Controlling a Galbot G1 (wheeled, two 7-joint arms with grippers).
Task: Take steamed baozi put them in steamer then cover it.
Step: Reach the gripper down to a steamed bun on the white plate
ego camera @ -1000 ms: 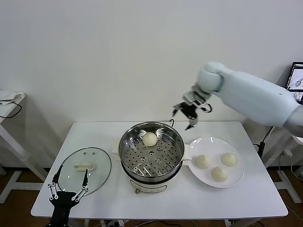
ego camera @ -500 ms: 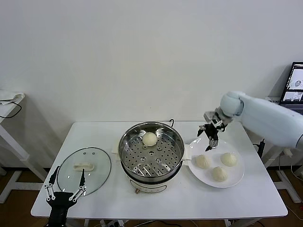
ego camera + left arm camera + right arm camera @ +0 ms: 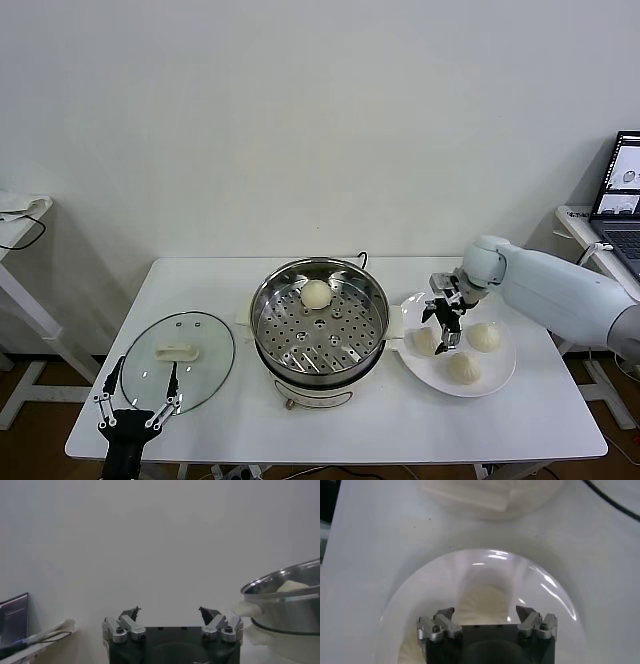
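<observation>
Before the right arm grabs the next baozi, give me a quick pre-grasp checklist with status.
1. Right hand open: ok, fingers spread in the right wrist view.
2. Right hand lined up with a target: ok, it hangs over the baozi nearest the steamer on the white plate.
3. Fingers clear of the two other baozi on the plate: ok, both sit apart from the hand.
4. Room in the steamer: ok, only one baozi sits on the tray, at its far side.
5. Cover out of the way: ok, lying flat on the table left of the steamer.
6. Left hand clear: ok, open, parked near the table's front edge by the cover.
</observation>
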